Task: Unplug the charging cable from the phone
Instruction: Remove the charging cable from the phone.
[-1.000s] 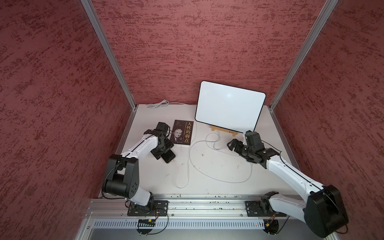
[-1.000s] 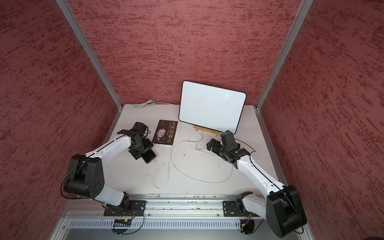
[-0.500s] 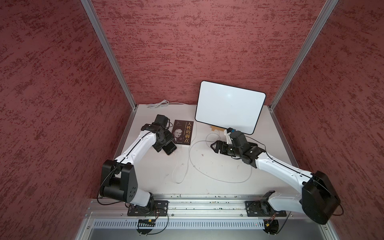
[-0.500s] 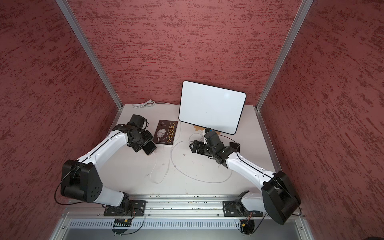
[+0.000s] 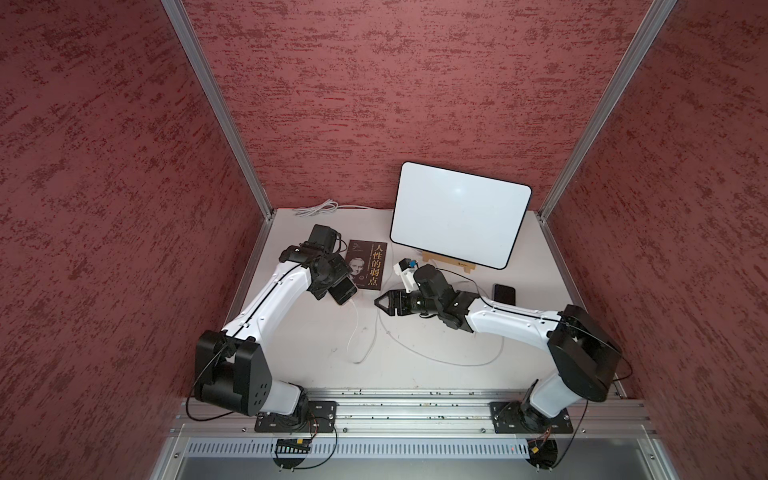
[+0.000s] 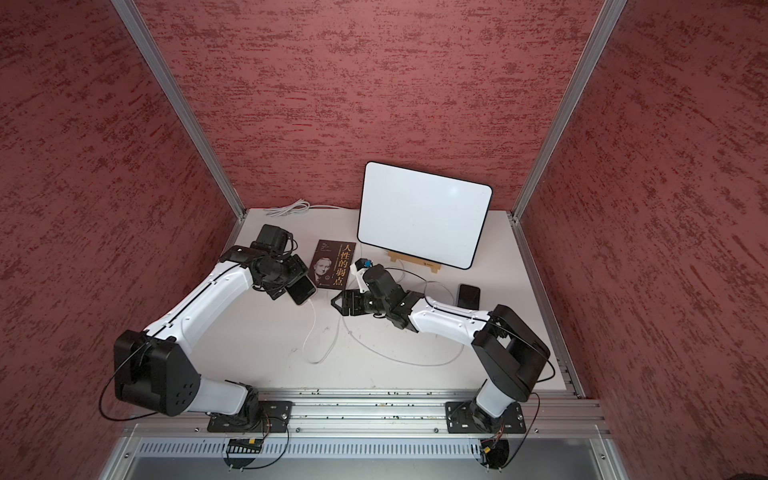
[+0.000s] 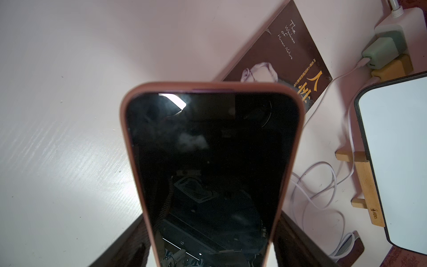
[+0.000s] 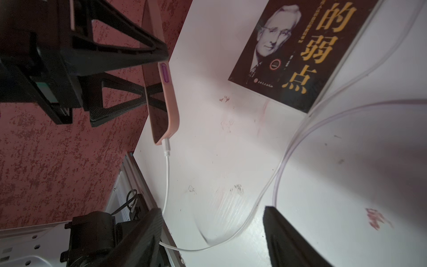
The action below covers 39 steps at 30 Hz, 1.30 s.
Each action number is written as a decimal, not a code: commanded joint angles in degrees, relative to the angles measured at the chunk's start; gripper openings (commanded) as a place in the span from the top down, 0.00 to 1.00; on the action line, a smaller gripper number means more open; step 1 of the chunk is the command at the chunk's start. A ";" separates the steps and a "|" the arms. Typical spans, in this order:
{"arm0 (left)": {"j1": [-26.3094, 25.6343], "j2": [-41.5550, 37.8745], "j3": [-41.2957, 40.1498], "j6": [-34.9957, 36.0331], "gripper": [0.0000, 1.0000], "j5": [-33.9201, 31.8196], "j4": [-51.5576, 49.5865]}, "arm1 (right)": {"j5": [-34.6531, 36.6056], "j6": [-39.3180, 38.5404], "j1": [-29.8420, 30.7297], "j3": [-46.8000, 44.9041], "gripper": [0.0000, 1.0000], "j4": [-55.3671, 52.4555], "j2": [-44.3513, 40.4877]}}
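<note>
The left claw (image 5: 334,286) is gripping the phone (image 7: 212,161) by its long edges, holding the pink-cased handset tilted above the counter (image 5: 415,374), just beside the near corner of the dark book (image 5: 368,270). The white charging cable (image 8: 166,175) is sitting plugged into the phone's lower end at the plug (image 8: 166,145), hanging down and curling across the counter in a loose loop. The right claw (image 8: 211,211) is standing open near that end of the phone, gripping nothing, its fingers (image 8: 284,233) spread on either side of the cable's loop. Further back, a white board (image 5: 457,224) is leaning on a wooden stand, and a second dark phone (image 5: 504,294) is lying flat.
</note>
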 commanded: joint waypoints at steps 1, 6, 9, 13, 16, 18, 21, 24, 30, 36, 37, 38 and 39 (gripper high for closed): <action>-0.52 -2.00 2.61 0.69 0.36 0.77 0.76 | -1.67 0.05 1.64 3.34 0.31 4.88 2.47; -0.72 -2.09 2.75 0.70 0.37 1.10 0.73 | -3.13 0.84 2.85 6.31 0.39 6.65 6.39; -0.81 -2.16 2.83 0.61 0.36 1.34 0.81 | -3.80 0.92 3.64 7.69 0.43 6.88 8.11; -0.84 -2.18 2.92 0.49 0.37 1.55 0.87 | -4.05 0.92 4.39 8.38 0.45 7.48 9.33; -1.02 -2.23 2.97 0.35 0.36 1.68 0.92 | -4.09 1.01 4.41 8.77 0.50 7.52 9.83; -1.00 -2.26 2.96 0.36 0.36 1.81 0.98 | -3.99 1.13 4.45 8.84 0.52 7.59 9.98; -1.14 -2.32 3.00 0.26 0.37 1.99 1.15 | -3.72 1.40 4.40 8.88 0.57 7.57 10.39; -1.18 -2.52 2.80 0.22 0.36 2.22 1.34 | -3.62 1.51 4.45 9.18 0.58 7.53 10.84; -1.22 -2.87 2.57 0.18 0.37 2.68 1.42 | -3.56 2.31 4.45 9.58 0.65 8.35 11.55; -1.26 -3.12 2.58 0.32 0.37 2.69 1.35 | -3.26 2.59 4.45 9.61 0.80 8.40 11.60; -1.26 -3.12 2.58 0.34 0.36 2.69 1.35 | -3.15 2.67 4.44 9.41 0.82 8.29 11.53; -1.27 -3.13 2.53 0.39 0.37 2.69 1.38 | -3.10 2.68 4.45 9.35 0.85 8.27 11.48; -1.23 -3.10 2.49 0.43 0.37 2.69 1.43 | -3.02 2.67 4.45 9.32 0.88 8.25 11.43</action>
